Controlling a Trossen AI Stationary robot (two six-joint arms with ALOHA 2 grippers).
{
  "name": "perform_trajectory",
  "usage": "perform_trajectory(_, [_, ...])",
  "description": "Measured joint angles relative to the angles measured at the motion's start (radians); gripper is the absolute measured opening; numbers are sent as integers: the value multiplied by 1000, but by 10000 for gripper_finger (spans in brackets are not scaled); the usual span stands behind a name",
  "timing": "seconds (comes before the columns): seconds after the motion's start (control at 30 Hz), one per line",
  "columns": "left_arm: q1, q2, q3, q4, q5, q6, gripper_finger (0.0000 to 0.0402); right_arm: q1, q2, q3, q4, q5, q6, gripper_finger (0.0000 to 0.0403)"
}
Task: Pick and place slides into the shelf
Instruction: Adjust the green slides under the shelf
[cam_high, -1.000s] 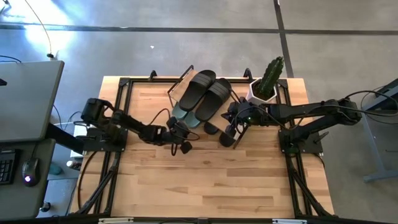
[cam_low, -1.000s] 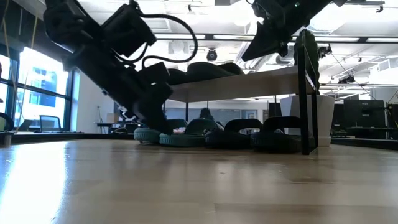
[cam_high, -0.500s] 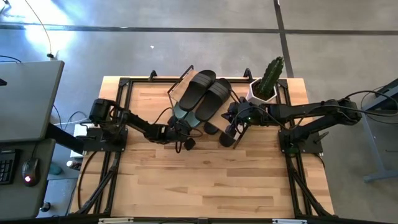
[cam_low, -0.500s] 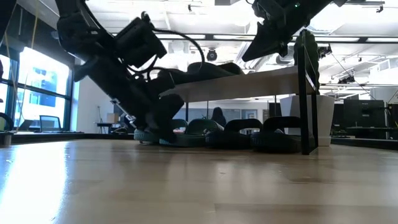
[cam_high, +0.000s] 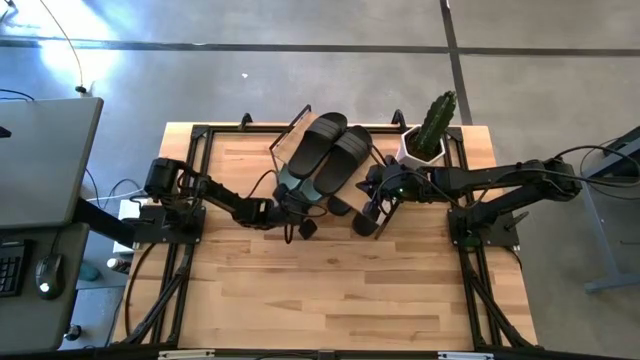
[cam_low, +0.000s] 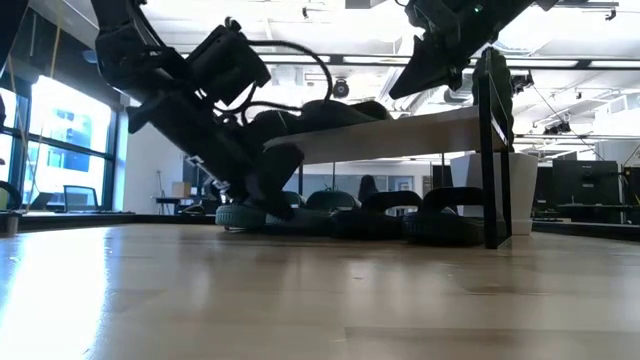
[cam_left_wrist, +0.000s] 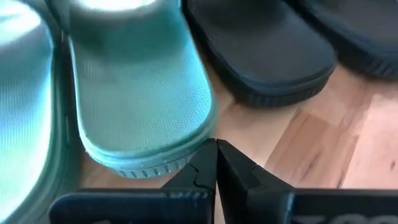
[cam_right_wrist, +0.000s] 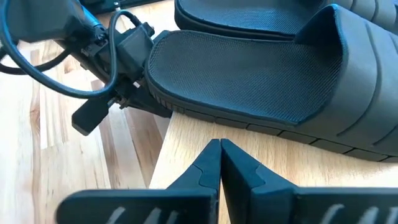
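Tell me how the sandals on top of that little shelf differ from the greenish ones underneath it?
The black slides lie on the shelf plank; the sage-green slides sit below on the table. The black pair is dark; the green pair pale. The left gripper, shut, is at a green heel; the right gripper, shut, hovers by the black pair. Both share textured footbeds.

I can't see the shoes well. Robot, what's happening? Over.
Left gripper shut, nudging green slide's heel under shelf. Right gripper shut, above shelf top. Black pair on top. Nothing blocking.
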Motion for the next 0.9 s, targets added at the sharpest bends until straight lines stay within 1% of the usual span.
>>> perform_trajectory(0.2, [7,0,0,9,4,15,0,0,0,0,0,0,-4,0])
perform_trajectory(0.4, [12,-1,0,-4,57,13,0,0,0,0,0,0,-4,0])
perform_trajectory(0.5, [-2,-27,1,-24,75,-9,0,0,0,0,0,0,-3,0])
perform_trajectory(0.57, [-18,-53,1,-95,60,-35,0,0,0,0,0,0,2,0])
perform_trajectory(0.63, [-36,-85,0,-188,21,-69,0,0,0,0,1,0,3,0])
perform_trajectory(0.83, [-68,-221,-13,-533,-92,-220,0,0,0,0,2,0,-7,0])
perform_trajectory(0.9, [-66,-253,-31,-574,-131,-274,0,0,1,0,7,0,-14,0])
